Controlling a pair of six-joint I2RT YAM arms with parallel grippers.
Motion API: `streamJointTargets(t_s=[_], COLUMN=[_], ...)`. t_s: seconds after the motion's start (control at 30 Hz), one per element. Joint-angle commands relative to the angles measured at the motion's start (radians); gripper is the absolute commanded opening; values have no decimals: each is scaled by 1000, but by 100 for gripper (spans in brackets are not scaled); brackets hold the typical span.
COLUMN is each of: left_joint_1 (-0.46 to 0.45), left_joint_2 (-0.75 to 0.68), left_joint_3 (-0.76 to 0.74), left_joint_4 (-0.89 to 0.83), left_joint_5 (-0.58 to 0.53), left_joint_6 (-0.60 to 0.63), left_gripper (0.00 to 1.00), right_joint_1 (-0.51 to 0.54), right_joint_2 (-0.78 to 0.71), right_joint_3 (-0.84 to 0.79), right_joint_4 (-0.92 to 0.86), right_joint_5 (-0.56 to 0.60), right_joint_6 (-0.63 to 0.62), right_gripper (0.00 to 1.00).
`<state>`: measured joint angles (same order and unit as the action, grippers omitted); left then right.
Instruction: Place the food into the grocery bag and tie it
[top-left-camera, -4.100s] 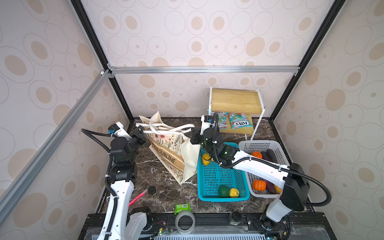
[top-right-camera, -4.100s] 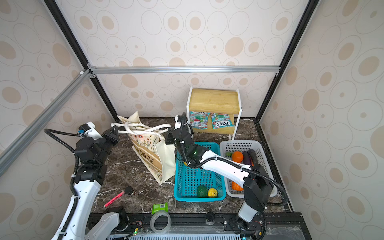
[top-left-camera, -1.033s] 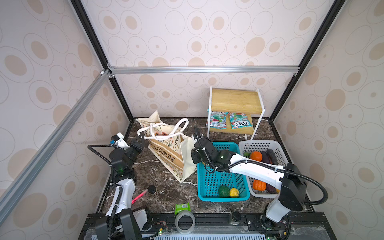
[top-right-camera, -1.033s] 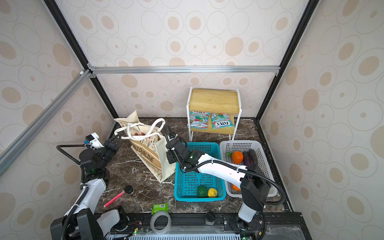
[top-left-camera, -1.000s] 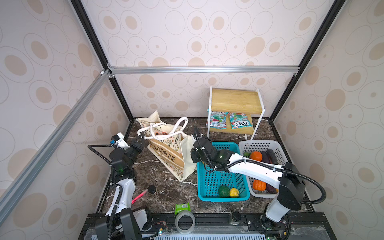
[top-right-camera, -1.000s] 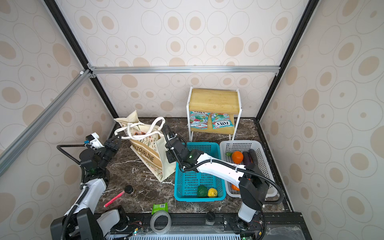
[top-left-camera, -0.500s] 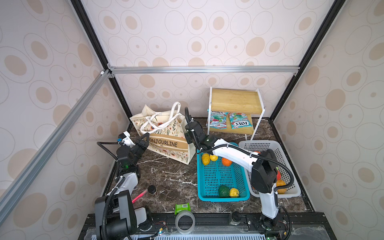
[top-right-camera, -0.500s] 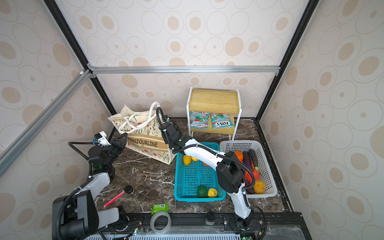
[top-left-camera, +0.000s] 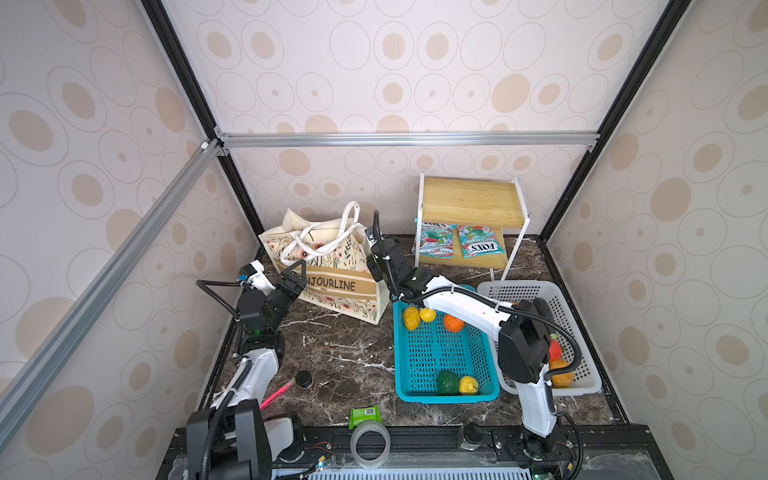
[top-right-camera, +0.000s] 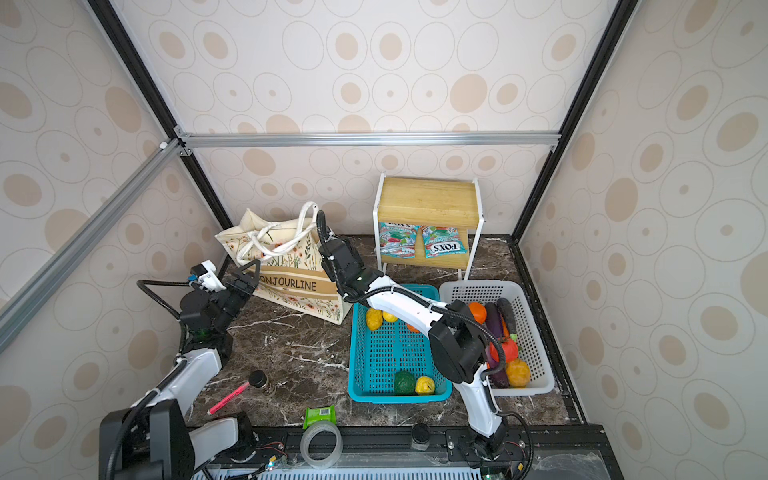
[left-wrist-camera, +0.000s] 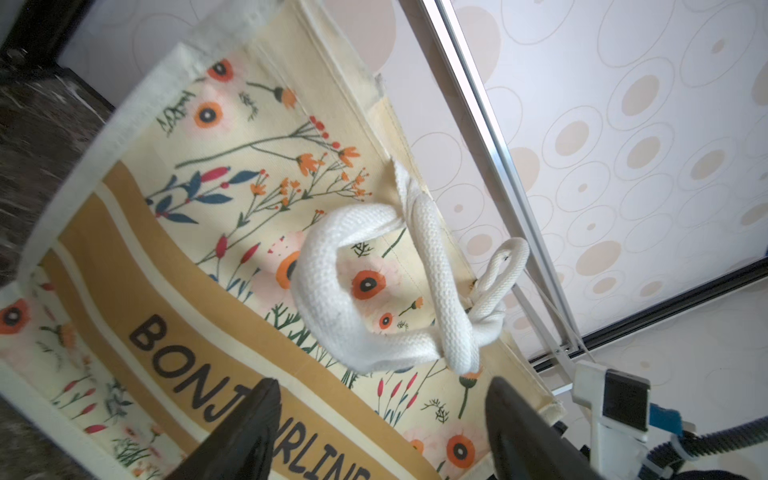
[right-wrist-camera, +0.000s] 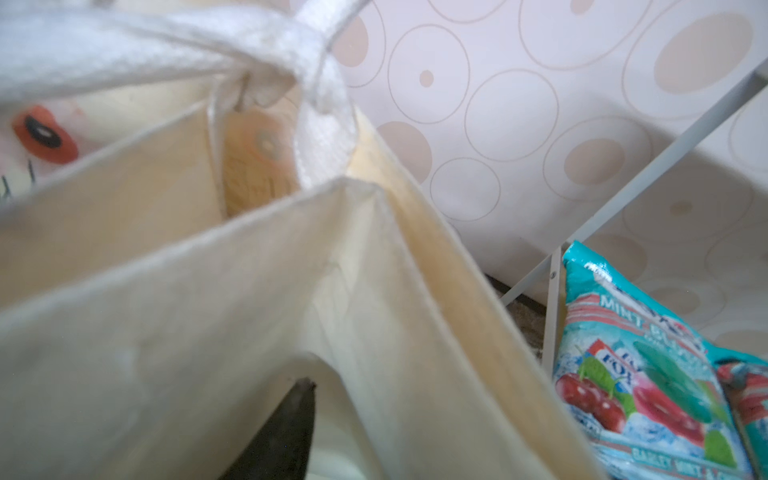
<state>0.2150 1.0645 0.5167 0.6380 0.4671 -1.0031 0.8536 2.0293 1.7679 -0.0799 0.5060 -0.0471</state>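
The large cream canvas grocery bag with floral print and a tan "BONJOURLINE" band (top-left-camera: 332, 270) (top-right-camera: 291, 272) stands upright on the dark marble table. Its printed face fills the left wrist view (left-wrist-camera: 199, 232), and mostly its plain end panel and rim show in the right wrist view (right-wrist-camera: 216, 299). The turquoise plastic basket (top-left-camera: 446, 397) (top-right-camera: 399, 397) sits just to the right of the bag in both top views. The left gripper (top-left-camera: 294, 276) (left-wrist-camera: 382, 381) sits low before the bag's printed face. Its two dark fingers (left-wrist-camera: 249, 428) are spread wide and released, with nothing between them and only the letter band behind the gap. The right gripper (top-left-camera: 371, 246) is pressed up to the bag's end panel. The top views hide its jaws, and the right wrist view shows one dark finger (right-wrist-camera: 291, 424) against a fold of cloth, but the gripper is released. Both wrist views show the white rope handles (left-wrist-camera: 395, 291) wound into a knot over the bag's mouth. In the top views they are just a tangle of loops (top-left-camera: 328, 237). The glossy teal snack packets (top-left-camera: 480, 246) (right-wrist-camera: 644, 386) lie on a rack shelf further right of the bag. Small yellow (top-left-camera: 427, 314), orange (top-left-camera: 453, 323) and green (top-left-camera: 448, 382) toy fruits lie in the basket. The right wrist view shows part of the inside of the bag.
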Motion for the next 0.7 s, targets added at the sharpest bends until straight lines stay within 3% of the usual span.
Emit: streamJointTargets(t_s=[0.0, 0.1, 0.2, 0.23, 0.27, 0.37, 0.5, 0.67], left_joint_1=[0, 1, 3, 3, 3, 3, -7, -67], left_joint_2=[-78, -147, -219, -241, -259, -308, -383, -394], left_joint_3=[78, 97, 80, 71, 60, 26, -64, -160], left_joint_4=[-210, -304, -347, -351, -351, -400, -466, -423], left_joint_5=[-88, -107, -129, -138, -143, -189, -376, -481], left_joint_6=[124, 172, 218, 241, 263, 347, 412, 432], left_gripper=[82, 94, 99, 99, 99, 99, 99, 99], right_joint_1=[19, 41, 76, 89, 96, 98, 83, -90], right_joint_2=[-113, -172, -235, -263, -294, -422, -644, -927], right_joint_3=[-32, -68, -96, -114, -133, -220, -415, -632], right_joint_4=[15, 3, -35, -50, -64, -152, -193, -320], right_joint_5=[-23, -31, 12, 34, 49, 41, 113, 84], right_joint_6=[15, 9, -1, 9, 27, 108, 128, 150], right_gripper=[67, 75, 80, 85, 100, 99, 99, 99])
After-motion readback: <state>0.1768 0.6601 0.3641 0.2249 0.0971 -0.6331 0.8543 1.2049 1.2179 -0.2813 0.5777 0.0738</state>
